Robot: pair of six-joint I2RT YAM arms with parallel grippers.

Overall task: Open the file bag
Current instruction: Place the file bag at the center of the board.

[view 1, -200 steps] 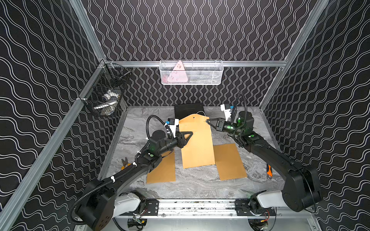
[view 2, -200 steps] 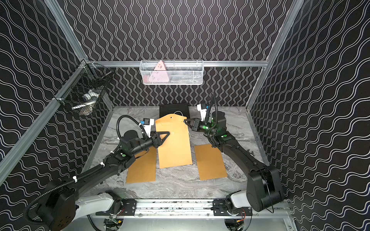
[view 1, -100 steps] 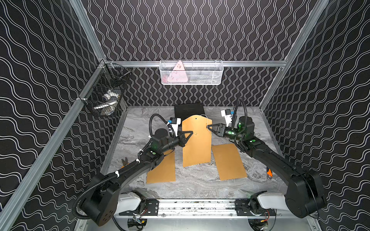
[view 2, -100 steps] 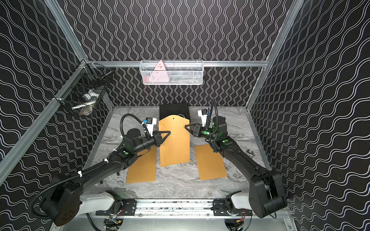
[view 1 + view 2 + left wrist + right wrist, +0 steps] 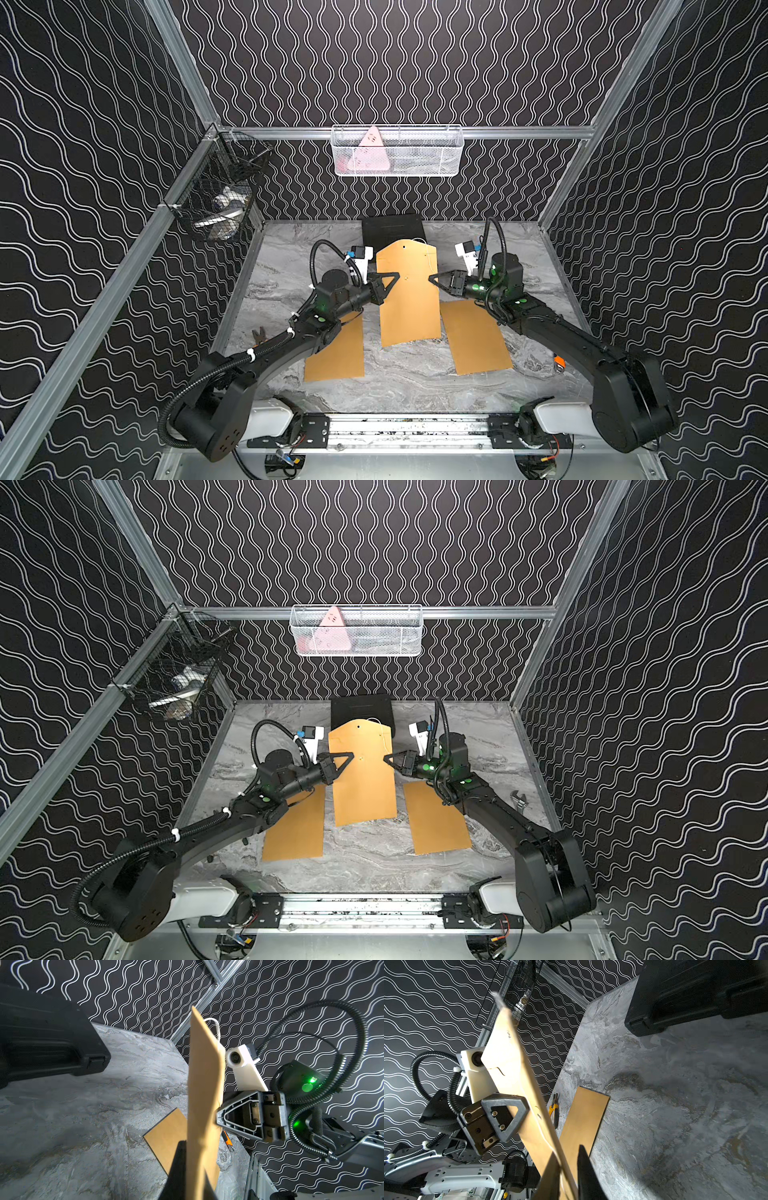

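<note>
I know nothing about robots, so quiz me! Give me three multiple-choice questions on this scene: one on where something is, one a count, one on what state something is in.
1. Where is the black case?
A. at the back of the table
B. at its front
C. held in the air

2. How many brown bags are there?
A. two
B. three
C. five

3. The middle bag is:
A. lying flat
B. raised on end
C. folded in half

Answers:
1 A: it sits at the far end, behind the middle bag.
2 B: the middle bag, plus a left flat bag and a right flat bag.
3 B: the left claw is shut on its edge, holding it up.
</note>
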